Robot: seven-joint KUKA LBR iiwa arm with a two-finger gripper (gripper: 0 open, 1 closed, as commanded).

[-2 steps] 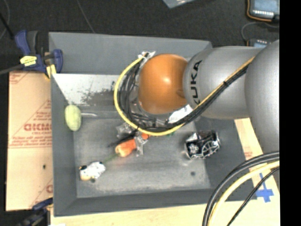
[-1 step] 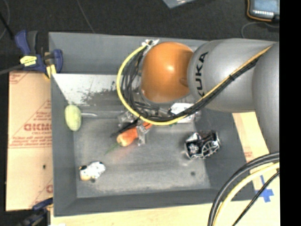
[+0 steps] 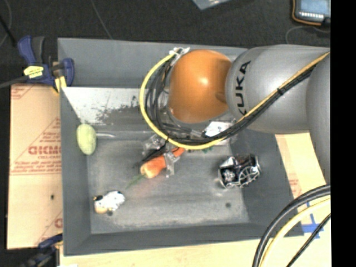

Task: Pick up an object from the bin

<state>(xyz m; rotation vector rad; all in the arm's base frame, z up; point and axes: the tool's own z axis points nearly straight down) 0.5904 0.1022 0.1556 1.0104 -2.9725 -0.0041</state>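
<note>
The grey metal bin (image 3: 189, 207) holds four loose items, well apart from one another. My arm (image 3: 278, 88) enters from the right and covers the rear centre of the bin; its orange wrist cover (image 3: 197, 85) is ringed by yellow and black cables. My gripper (image 3: 161, 157) is positioned at the bin's centre, directly at the thick end of an orange toy carrot (image 3: 151, 169), whose thin green stem trails toward the lower left. Whether the gripper is spread or clamped on the carrot cannot be determined. A black-and-white toy (image 3: 239, 170) lies to the right. A pale green oval object (image 3: 86, 139) lies near the left wall. A small white toy figure (image 3: 109, 202) lies at the front left.
</note>
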